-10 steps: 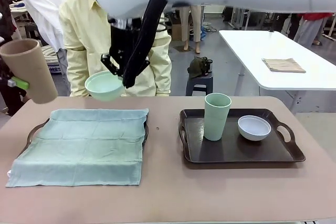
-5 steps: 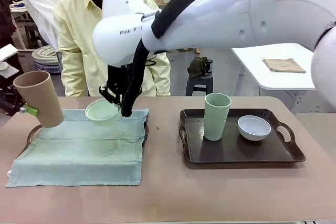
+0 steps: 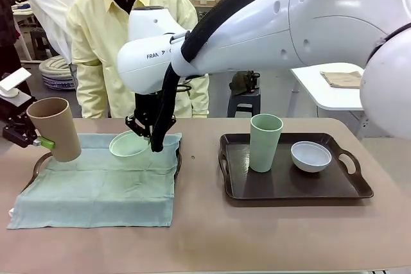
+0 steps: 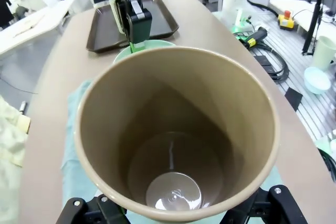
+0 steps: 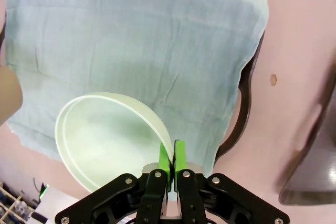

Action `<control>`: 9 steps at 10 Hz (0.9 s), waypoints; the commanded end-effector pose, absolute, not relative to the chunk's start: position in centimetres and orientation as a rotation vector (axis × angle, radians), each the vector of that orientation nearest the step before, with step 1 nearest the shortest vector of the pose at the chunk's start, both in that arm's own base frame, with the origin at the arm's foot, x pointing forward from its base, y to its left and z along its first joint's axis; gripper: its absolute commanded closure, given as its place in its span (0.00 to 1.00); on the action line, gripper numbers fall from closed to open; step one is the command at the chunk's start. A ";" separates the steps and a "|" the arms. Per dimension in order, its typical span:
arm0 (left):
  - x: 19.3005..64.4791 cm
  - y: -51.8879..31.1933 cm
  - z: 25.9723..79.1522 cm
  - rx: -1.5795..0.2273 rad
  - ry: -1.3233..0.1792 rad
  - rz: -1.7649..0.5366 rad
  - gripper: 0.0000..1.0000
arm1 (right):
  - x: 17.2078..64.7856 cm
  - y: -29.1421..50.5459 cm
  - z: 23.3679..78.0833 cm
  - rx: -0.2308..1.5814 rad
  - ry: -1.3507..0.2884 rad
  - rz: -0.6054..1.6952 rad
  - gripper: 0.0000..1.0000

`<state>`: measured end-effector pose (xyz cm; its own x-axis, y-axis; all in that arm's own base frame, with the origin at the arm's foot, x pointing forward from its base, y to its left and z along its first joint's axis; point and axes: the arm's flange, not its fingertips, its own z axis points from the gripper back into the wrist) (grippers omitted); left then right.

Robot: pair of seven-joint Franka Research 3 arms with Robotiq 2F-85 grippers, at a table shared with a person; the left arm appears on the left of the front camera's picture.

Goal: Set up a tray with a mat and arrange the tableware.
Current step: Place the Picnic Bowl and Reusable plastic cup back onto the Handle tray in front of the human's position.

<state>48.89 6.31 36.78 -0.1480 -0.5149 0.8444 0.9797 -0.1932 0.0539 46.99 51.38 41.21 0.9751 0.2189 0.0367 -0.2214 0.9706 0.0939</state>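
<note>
Holding the mint bowl (image 3: 128, 144) just above the mat's (image 3: 96, 184) far edge
Pinching its right-hand rim in the right gripper (image 5: 171, 156); clasping the tilted tan tumbler (image 3: 54, 129) in the left gripper (image 3: 42, 141) by the mat's left edge.

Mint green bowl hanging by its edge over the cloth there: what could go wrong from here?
1. The right jaws pinch the mint green round bowl only at its thin rim, tilted, so it might slip loose.
2. The tall tan tumbler is held tilted in the left jaws close beside it; the two might knock together.
3. Either piece could drag and bunch the pale green cloth mat.
</note>
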 end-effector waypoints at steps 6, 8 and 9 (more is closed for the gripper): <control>50.3 6.0 34.7 -0.912 -0.806 -1.600 0.15 | 48.6 51.4 38.1 0.141 -0.042 0.289 0.96; 50.9 5.8 33.4 -0.918 -0.861 -1.615 0.15 | 49.4 51.8 36.4 0.145 -0.031 0.304 0.96; 51.1 5.6 32.7 -0.925 -0.842 -1.609 0.15 | 49.5 52.1 35.8 0.144 -0.012 0.310 0.96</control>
